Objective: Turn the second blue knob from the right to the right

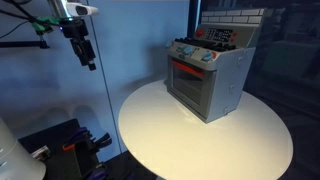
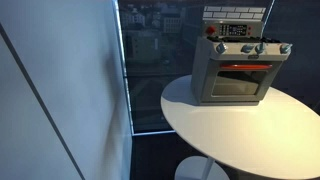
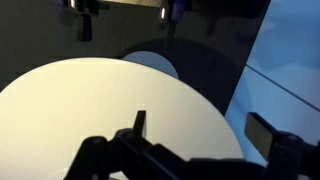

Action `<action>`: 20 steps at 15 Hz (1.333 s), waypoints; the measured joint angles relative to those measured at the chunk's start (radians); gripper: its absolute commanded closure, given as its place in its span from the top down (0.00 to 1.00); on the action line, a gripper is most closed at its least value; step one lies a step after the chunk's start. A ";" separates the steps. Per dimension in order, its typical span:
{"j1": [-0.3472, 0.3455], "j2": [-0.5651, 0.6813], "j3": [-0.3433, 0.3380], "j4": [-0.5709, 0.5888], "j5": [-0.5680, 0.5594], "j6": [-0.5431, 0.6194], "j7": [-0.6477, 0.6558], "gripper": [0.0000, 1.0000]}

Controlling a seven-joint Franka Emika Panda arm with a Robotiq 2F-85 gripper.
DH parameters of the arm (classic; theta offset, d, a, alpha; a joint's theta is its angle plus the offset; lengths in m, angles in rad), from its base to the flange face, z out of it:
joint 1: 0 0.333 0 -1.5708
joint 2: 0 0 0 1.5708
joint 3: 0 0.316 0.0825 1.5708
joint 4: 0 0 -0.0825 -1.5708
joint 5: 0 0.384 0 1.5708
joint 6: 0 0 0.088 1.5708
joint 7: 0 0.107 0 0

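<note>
A grey toy oven with a red-trimmed door stands on a round white table; it shows in both exterior views. A row of blue knobs runs along its top front edge. The second blue knob from the right is small and its position cannot be read. My gripper hangs high in the air, far to the side of the oven and apart from it. In the wrist view the gripper is open and empty, over the table.
A tall glass or blue wall panel stands beside the table. Dark equipment with cables sits low by the robot base. A window with a night view lies behind the oven.
</note>
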 measured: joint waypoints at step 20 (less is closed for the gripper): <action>-0.093 0.074 -0.029 0.140 -0.023 0.047 0.000 1.00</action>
